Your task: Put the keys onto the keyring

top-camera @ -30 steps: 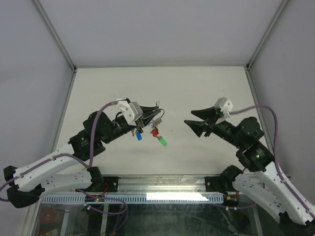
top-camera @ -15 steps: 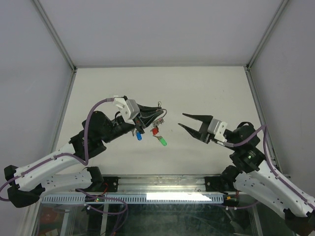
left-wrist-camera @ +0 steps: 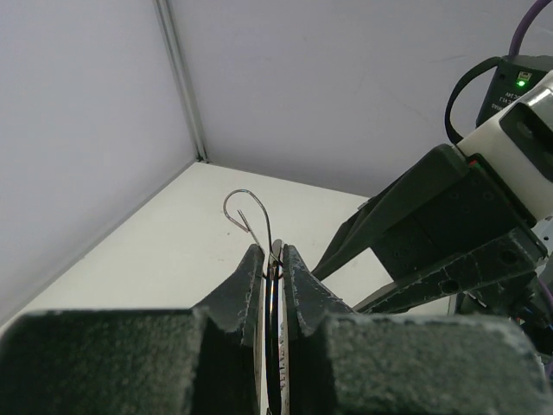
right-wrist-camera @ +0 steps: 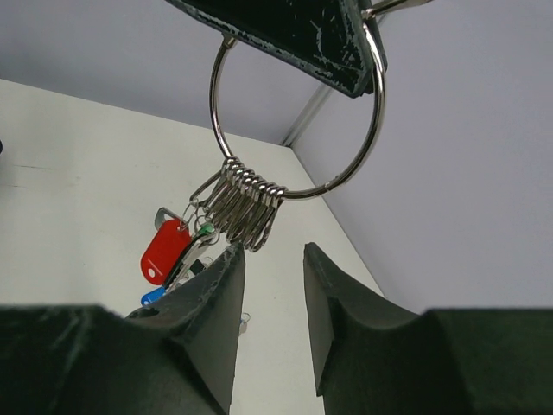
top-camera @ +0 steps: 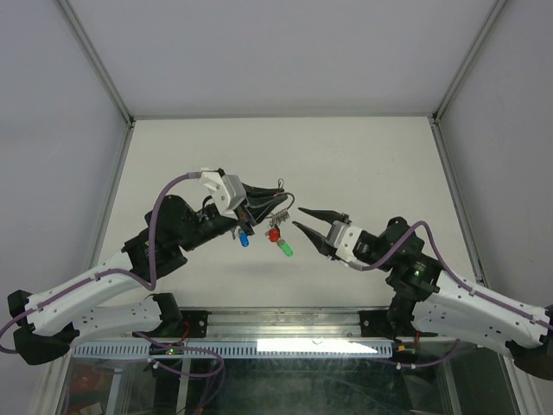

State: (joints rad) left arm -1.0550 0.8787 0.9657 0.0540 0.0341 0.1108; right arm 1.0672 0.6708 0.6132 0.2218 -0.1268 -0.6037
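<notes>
The left pincer (left-wrist-camera: 270, 252) grips the keyring (right-wrist-camera: 378, 104), holding it clear of the desk (top-camera: 346, 156) so its keys (right-wrist-camera: 166, 251) dangle at 6 o'clock, while the right pincer (top-camera: 298, 218), agape and empty, faces it from 4 o'clock, likely to help.

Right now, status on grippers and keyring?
Left gripper shut on keyring, keys hanging below. Right gripper open, tips near the keys. Nothing between them.

l gripper (top-camera: 278, 195) pinched tight, r gripper (top-camera: 298, 218) agape, tips close
</notes>
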